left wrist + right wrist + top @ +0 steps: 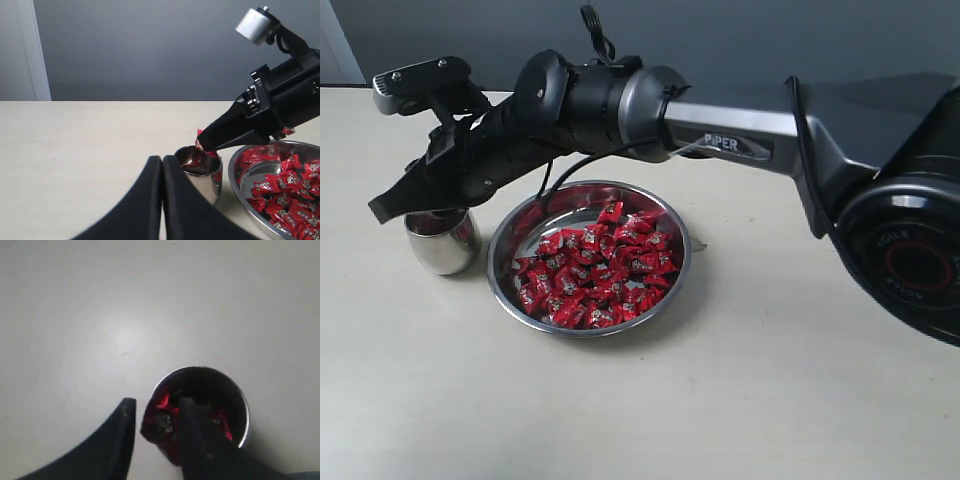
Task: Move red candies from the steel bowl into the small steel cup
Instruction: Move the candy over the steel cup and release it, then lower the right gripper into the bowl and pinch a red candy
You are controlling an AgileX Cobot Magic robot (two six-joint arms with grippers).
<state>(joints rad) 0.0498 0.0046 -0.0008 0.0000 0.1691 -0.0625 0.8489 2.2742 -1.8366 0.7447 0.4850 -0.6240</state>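
While the right arm (720,130) reaches across the tabletop (770,400), the steel bowl (555,205) sits holding the red candies (595,270), the small steel cup (442,245) just beside it. Over the cup's rim the right tool (157,405) stands parted around one candy (159,425); the left tool (162,160) is closed.

Exterior view: the right arm (730,130) blocks the small steel cup's (442,242) mouth, so you can't see into the cup there. Left wrist view: the bowl is cut by the frame edges, and the left fingers (145,200) hide the cup's base. Right wrist view: a blurred red candy (157,425) sits between the right fingers (200,445); you can't tell whether it touches them. Wrapper print is unreadable.
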